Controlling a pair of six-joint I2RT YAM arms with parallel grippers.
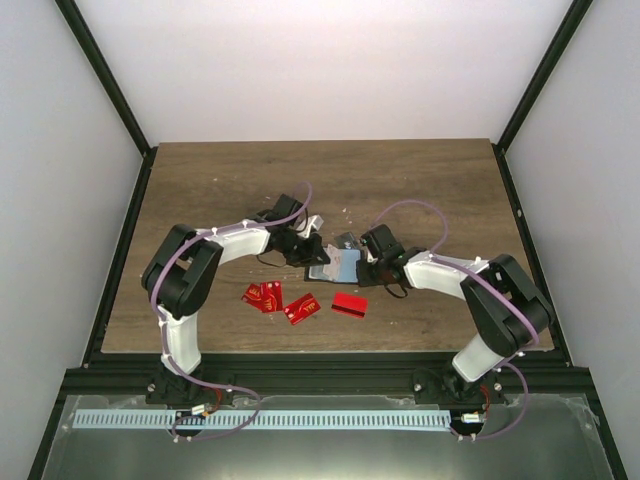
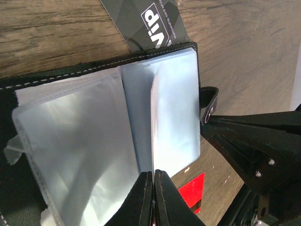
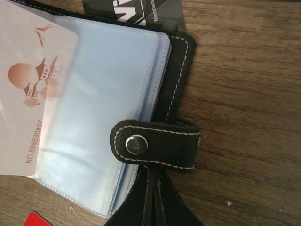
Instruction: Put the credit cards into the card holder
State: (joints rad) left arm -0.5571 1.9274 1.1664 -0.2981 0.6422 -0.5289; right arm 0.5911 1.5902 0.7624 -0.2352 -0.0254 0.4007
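The dark grey card (image 2: 150,21), lying on the table (image 2: 56,33) and partly tucked under the card holder (image 2: 70,70), carried "VIP" in large white outlined letters inside a white frame. Beside it ran a line of small white print, too fine to read in the left wrist view. In the right wrist view the same card (image 3: 136,10) showed only the lower part of those letters and a cut-off word starting "Members". The white card (image 3: 33,94), at the holder's clear sleeves, bore "NO.888880807" in reddish print along one edge, beside a reddish-brown drawn emblem. The red cards (image 1: 300,308) near the table's near edge had gold marks too small to read.
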